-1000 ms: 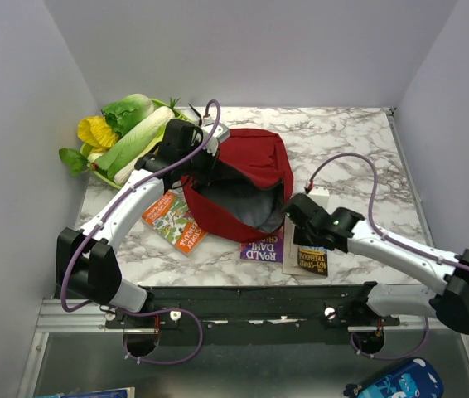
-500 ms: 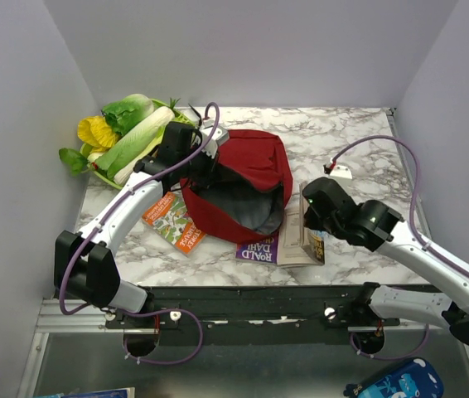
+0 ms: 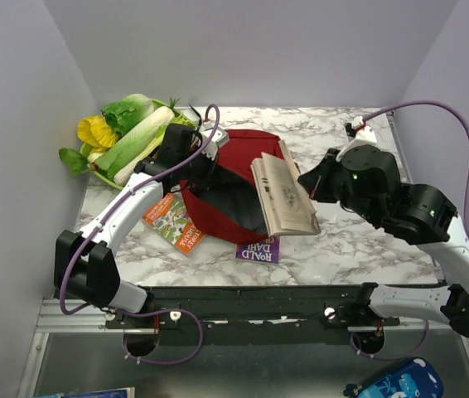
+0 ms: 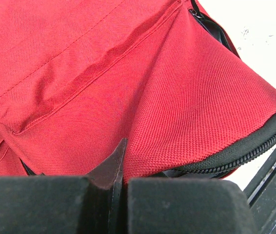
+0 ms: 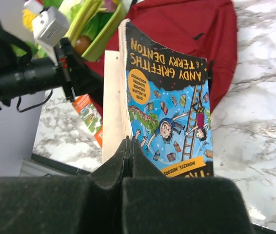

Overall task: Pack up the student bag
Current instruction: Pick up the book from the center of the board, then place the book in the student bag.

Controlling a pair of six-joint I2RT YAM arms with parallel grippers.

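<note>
The student bag point(image 3: 255, 157) is a dark-red backpack lying mid-table, its mouth gaping toward the near edge and showing grey lining. My left gripper point(image 3: 195, 170) is shut on the red fabric at the left rim of that mouth; in the left wrist view the cloth point(image 4: 128, 73) is pinched between the pads point(image 4: 118, 170). My right gripper point(image 3: 313, 184) is shut on a paperback book point(image 3: 282, 195) and holds it in the air over the right side of the bag's opening. In the right wrist view its blue illustrated cover point(image 5: 169, 112) hangs from the closed jaws point(image 5: 129, 151), with the bag point(image 5: 187, 24) beyond.
An orange book point(image 3: 172, 220) lies left of the bag and a purple book point(image 3: 259, 249) at its near edge. A green tray of toy vegetables point(image 3: 127, 137) fills the back left corner. White walls close three sides. A blue pouch point(image 3: 400, 383) lies below the table front.
My right arm has lifted the paperback off the table to the right of the bag and carried it up and left over the bag's mouth. The left gripper has kept its hold.
</note>
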